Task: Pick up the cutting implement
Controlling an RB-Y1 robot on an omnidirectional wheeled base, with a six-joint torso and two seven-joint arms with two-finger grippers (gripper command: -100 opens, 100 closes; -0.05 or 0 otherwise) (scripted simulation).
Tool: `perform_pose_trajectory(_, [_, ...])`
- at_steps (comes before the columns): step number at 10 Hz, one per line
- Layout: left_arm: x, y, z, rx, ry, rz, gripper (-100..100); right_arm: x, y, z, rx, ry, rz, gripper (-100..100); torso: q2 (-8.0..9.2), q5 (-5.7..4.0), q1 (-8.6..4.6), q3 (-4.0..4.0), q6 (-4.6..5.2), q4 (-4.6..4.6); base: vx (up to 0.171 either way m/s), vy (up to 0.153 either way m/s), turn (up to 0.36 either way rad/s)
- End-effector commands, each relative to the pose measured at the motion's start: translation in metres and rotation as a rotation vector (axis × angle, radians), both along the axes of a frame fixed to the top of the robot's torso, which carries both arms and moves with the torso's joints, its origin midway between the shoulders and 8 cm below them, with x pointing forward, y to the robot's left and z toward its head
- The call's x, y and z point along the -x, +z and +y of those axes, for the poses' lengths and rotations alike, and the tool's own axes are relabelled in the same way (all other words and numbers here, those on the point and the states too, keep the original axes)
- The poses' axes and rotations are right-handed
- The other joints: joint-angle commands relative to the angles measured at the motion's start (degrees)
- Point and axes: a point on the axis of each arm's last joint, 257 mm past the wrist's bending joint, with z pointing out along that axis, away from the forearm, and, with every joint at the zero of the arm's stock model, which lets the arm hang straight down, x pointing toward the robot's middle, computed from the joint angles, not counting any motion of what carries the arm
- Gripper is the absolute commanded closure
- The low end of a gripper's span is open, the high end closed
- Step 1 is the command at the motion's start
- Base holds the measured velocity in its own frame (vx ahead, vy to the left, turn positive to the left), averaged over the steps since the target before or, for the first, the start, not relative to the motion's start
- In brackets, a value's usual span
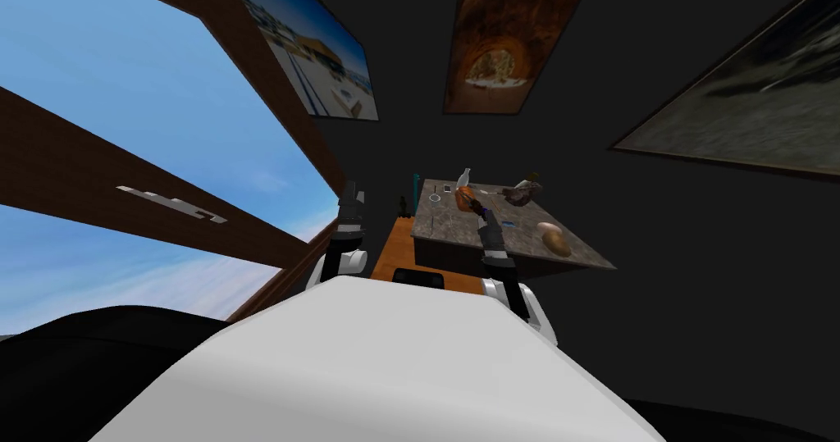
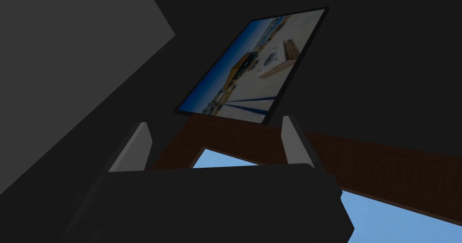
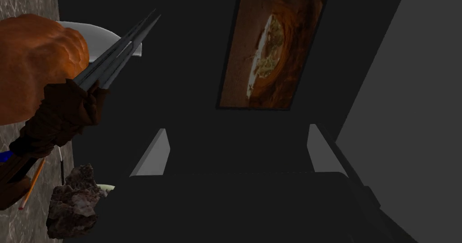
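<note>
The cutting implement [image 3: 101,69] has long grey pointed blades and a dark brown wrapped handle. It lies beside an orange lumpy object [image 3: 31,69] on the grey mottled table [image 1: 509,244]. My right gripper [image 3: 237,154] is open with nothing between its fingers. The implement sits off to the side of one finger [image 3: 151,157], outside the gap. In the head view the right gripper [image 1: 486,220] reaches over the table just short of the implement [image 1: 476,207]. My left gripper [image 2: 214,143] is open and empty, raised by the window [image 1: 353,195].
The table also carries a white bottle [image 1: 465,179], a tan rounded lump [image 1: 555,239], a brown rocky object [image 3: 72,204], a pencil [image 3: 31,186] and a white dish [image 3: 113,37]. Dark walls with framed pictures surround it. An orange floor strip [image 1: 394,252] runs along its left.
</note>
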Motion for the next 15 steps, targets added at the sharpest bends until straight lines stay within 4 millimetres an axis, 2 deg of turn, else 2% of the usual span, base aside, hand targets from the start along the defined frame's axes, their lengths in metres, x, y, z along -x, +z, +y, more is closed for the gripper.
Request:
perform_pose_trajectory(1, [0.0, 0.0, 0.0, 0.0, 0.0, 0.0, 0, -0.001, -0.018, -0.01, 0.07, -0.012, 0.06, -100, 0.0, 0.0, 0.0, 0.0, 0.0, 0.0, -0.003, 0.034, 0.063])
perform_pose_trajectory(2, [0.0, 0.0, 0.0, 0.0, 0.0, 0.0, 0, -0.001, -0.018, -0.01, 0.075, -0.009, 0.061, -100, 0.01, 0.0, 0.01, 0.0, -0.01, 0.0, -0.005, 0.024, 0.022])
perform_pose_trajectory(4, [0.0, 0.0, 0.0, 0.0, 0.0, 0.0, 0, -0.004, -0.053, -0.032, 0.186, -0.04, 0.163, -100, 0.01, 0.0, -0.01, 0.0, -0.01, 0.0, -0.004, 0.039, 0.077])
perform_pose_trajectory(5, [0.0, 0.0, 0.0, 0.0, 0.0, 0.0, 0, -0.004, -0.053, -0.032, 0.197, -0.034, 0.165, -100, 0.0, 0.0, 0.02, 0.0, -0.01, 0.0, -0.002, 0.032, 0.024])
perform_pose_trajectory(7, [0.0, 0.0, 0.0, 0.0, 0.0, 0.0, 0, -0.003, -0.085, -0.059, 0.307, -0.068, 0.264, -100, 0.01, 0.0, -0.01, 0.0, -0.01, 0.0, -0.008, 0.035, 0.084])
perform_pose_trajectory(8, [0.0, 0.0, 0.0, 0.0, 0.0, 0.0, 0, -0.004, -0.085, -0.06, 0.321, -0.062, 0.266, -100, 0.03, 0.0, 0.02, 0.02, -0.01, 0.01, -0.01, 0.031, 0.026])
perform_pose_trajectory(10, [0.0, 0.0, 0.0, 0.0, 0.0, 0.0, 0, -0.001, -0.113, -0.09, 0.432, -0.092, 0.36, -100, 0.04, 0.0, -0.01, 0.02, 0.0, 0.01, -0.01, 0.039, 0.077])
perform_pose_trajectory(11, [0.0, 0.0, 0.0, 0.0, 0.0, 0.0, 0, -0.001, -0.113, -0.09, 0.439, -0.089, 0.361, -100, 0.03, 0.0, 0.04, 0.02, -0.01, 0.01, -0.007, 0.036, 0.041])
perform_pose_trajectory(13, [0.0, 0.0, 0.0, 0.0, 0.0, 0.0, 0, 0.003, -0.136, -0.121, 0.535, -0.12, 0.447, -100, 0.01, 0.0, 0.0, 0.01, -0.01, 0.01, -0.009, 0.033, 0.098])
perform_pose_trajectory(14, [0.0, 0.0, 0.0, 0.0, 0.0, 0.0, 0, 0.002, -0.135, -0.122, 0.549, -0.115, 0.447, -100, 0.03, 0.0, 0.01, 0.01, -0.01, 0.01, -0.009, 0.026, 0.03])
perform_pose_trajectory(15, [0.0, 0.0, 0.0, 0.0, 0.0, 0.0, 0, 0.005, -0.145, -0.137, 0.598, -0.126, 0.488, -100, 0.03, 0.0, -0.01, 0.02, 0.01, 0.01, -0.007, 0.033, 0.069])
